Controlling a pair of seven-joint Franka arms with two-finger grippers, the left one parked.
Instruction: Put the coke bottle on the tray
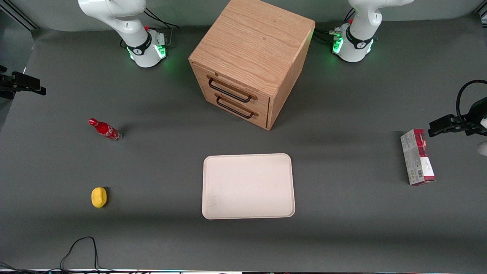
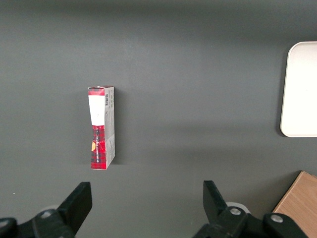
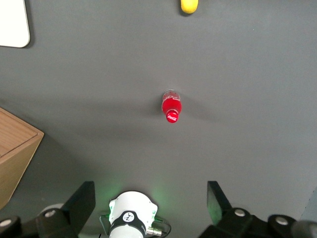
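Nothing done yet: your slim red coke bottle (image 1: 104, 129) stands upright on the grey table, well apart from the bare cream rectangular tray (image 1: 249, 186). Gripper (image 3: 151, 201) hovers high above, fingers spread, empty.

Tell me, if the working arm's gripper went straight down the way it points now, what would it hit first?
Probably the bare table. The gripper hangs high with its fingers open, pointing down at the mat. The upright coke bottle stands a little ahead of that line, so it would likely be missed, though depth is hard to judge.
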